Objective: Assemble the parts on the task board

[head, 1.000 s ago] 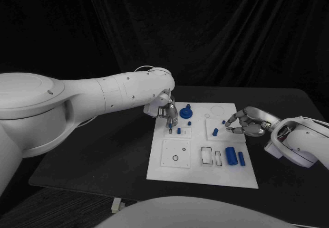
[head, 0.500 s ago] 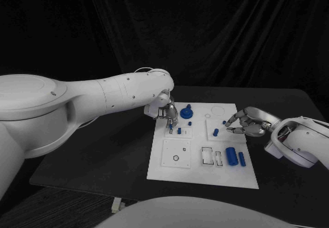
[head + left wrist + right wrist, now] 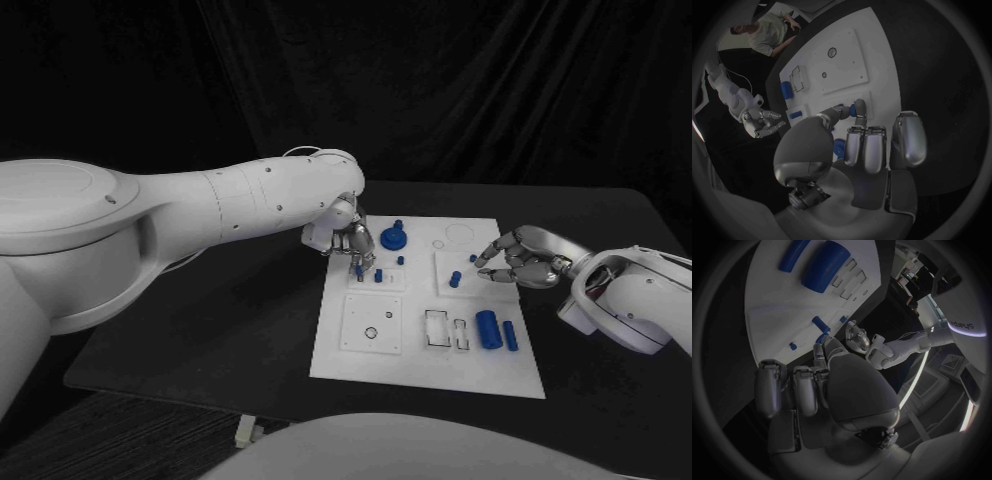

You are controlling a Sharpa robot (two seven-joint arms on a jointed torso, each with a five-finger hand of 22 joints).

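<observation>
The white task board [image 3: 433,360] lies in the middle of the table. My left hand [image 3: 351,240] hangs over the board's far left part. In the left wrist view, its thumb and a finger pinch a small blue peg [image 3: 858,108] held upright above the board; the other fingers are curled. A second peg [image 3: 378,275] stands beside it, and a blue round part [image 3: 394,238] sits just behind. My right hand [image 3: 519,262] hovers at the board's right edge, fingers curled in with nothing in them. It is close to two small blue pegs [image 3: 453,279].
A thick blue cylinder [image 3: 488,323] and a slim blue rod [image 3: 509,334] lie on the board's near right part, beside narrow rectangular slots [image 3: 436,326]. A square plate with small holes [image 3: 371,322] sits near left. Black table surrounds the board.
</observation>
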